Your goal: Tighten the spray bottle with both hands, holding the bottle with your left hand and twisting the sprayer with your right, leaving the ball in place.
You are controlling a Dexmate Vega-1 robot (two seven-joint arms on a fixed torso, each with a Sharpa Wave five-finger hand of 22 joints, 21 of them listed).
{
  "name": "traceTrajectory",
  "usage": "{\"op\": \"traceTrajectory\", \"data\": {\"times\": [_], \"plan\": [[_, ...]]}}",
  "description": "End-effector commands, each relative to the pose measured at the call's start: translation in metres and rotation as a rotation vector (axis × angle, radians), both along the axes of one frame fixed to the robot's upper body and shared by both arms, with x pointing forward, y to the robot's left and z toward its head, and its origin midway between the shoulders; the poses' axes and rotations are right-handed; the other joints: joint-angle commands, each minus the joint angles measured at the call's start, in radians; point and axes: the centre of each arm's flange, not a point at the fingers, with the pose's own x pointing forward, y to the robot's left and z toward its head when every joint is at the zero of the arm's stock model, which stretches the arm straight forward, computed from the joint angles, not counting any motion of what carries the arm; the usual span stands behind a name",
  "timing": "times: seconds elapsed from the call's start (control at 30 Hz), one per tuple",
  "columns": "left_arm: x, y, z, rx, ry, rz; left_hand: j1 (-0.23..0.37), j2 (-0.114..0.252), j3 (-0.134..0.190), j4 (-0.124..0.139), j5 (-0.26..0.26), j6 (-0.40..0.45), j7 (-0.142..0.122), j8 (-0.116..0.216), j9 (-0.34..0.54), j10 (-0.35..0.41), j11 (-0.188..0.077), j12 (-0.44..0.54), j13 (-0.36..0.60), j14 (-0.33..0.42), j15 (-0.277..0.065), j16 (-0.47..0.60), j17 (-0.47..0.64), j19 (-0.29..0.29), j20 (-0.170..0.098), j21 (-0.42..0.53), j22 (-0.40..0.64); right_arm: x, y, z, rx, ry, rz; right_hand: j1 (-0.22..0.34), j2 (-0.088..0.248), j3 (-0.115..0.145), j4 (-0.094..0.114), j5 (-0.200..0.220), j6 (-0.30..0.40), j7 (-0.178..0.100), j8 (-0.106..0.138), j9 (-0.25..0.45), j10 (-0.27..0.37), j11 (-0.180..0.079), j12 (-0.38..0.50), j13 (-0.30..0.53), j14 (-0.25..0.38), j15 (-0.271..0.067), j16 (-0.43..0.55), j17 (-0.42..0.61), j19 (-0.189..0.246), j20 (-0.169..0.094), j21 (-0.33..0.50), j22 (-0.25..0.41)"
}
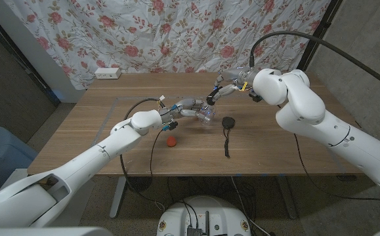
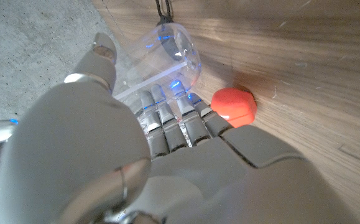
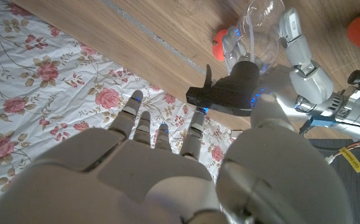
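Wooden counter (image 1: pixel 275 157) carries everything, with a floral curtain (image 1: pixel 176 33) behind it. My left robot hand (image 1: pixel 184 108) is wrapped around the clear spray bottle (image 1: pixel 207 113) mid-counter, fingers curled on the body in the left wrist view (image 2: pixel 167 118), so the bottle stays put against the twist. My right robot hand (image 1: pixel 226 88) comes in from above and behind; in the right wrist view its thumb side sits against the black sprayer (image 3: pixel 229 94) while the fingers (image 3: pixel 136 121) stand apart behind it. So it's contact on the sprayer, and whether that's a real grip I cannot tell. The bottle looks lifted or tilted toward the right hand, probably to line up the neck; I can't tell if it touches the counter. A black lid-like piece with a cord (image 1: pixel 228 124) lies just beside the bottle. The red ball (image 1: pixel 170 141) sits on the counter near my left forearm, apart from both hands, untouched as the task wants.
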Motion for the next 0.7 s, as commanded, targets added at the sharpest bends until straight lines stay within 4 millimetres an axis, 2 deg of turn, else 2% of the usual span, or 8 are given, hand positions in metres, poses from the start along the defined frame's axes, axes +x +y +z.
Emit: {"op": "traceTrajectory", "data": {"times": [0.03,0.4,0.7], "plan": [[0.0006,-0.0015,0.0023,0.009,-0.005,-0.011,-0.061,0.131,0.003,0.006,0.004,0.016,-0.004,0.245,0.002,0.047,-0.042,0.003,0.002,0.01,-0.13,-0.004,0.005,0.007,-0.059,-0.003,0.002,0.0007,0.0015,-0.0025,0.018,-0.041,-0.001,0.005,0.002,-0.003,0.003,0.0,0.038,0.002,0.023,0.008,0.024,-0.005,0.011,0.003,0.017,-0.002,0.008,0.002,0.015,-0.009,0.008,0.003],[0.0007,-0.0001,0.0022,0.01,-0.003,-0.009,-0.07,0.134,0.004,0.011,0.004,0.01,-0.011,0.244,0.001,0.041,-0.046,-0.001,0.004,0.007,-0.132,-0.011,0.004,0.006,-0.057,-0.003,0.002,0.0029,0.0053,-0.0047,0.045,-0.075,-0.012,0.0,0.001,-0.01,0.006,0.0,0.139,0.016,0.076,0.009,0.09,-0.02,0.022,0.003,0.059,-0.023,0.024,0.002,0.044,-0.02,0.007,0.003],[0.0006,0.0004,0.0015,0.006,-0.004,-0.01,-0.08,0.136,0.005,0.015,0.005,0.006,-0.014,0.245,0.0,0.038,-0.049,-0.004,0.004,0.007,-0.129,-0.015,0.002,0.006,-0.057,-0.003,0.002,0.0037,0.0076,-0.0069,0.057,-0.098,-0.033,-0.013,0.001,-0.017,0.01,0.001,0.222,0.027,0.114,0.006,0.147,-0.021,0.031,0.003,0.089,-0.041,0.034,0.002,0.065,-0.03,0.007,0.004]]}}
